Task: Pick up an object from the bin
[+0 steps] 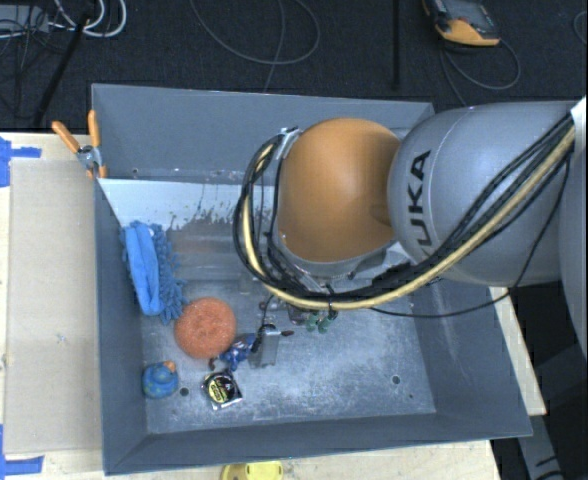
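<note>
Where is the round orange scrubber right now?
The round orange scrubber lies lower left in the bin, just below the blue brush and left of the gripper.

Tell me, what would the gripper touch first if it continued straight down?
Probably the small blue thing lying just beside the gripper, next to the orange scrub ball; otherwise the bin floor. Depth is unclear here.

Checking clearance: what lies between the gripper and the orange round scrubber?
A small blue thing, in the camera view, close beside the gripper and the scrubber.
</note>
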`<state>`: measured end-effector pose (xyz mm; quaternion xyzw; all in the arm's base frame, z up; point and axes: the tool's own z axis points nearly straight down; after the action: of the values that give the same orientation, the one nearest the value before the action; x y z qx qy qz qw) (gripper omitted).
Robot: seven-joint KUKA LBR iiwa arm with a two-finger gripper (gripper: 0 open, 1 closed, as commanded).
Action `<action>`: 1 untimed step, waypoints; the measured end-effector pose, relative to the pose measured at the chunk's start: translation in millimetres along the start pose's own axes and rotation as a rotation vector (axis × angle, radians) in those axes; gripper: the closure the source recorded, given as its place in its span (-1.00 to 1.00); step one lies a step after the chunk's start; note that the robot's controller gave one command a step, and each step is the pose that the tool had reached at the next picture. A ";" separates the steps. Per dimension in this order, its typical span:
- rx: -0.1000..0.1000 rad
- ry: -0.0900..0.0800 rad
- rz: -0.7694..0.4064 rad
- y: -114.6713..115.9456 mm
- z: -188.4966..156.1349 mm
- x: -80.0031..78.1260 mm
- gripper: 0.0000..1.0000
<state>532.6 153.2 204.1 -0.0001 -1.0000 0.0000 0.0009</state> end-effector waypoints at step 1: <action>-0.003 -0.010 0.004 -5.9 40.0 -14.9 -1.00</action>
<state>547.4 147.3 164.1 -0.0020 -1.0000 -0.0014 -0.0040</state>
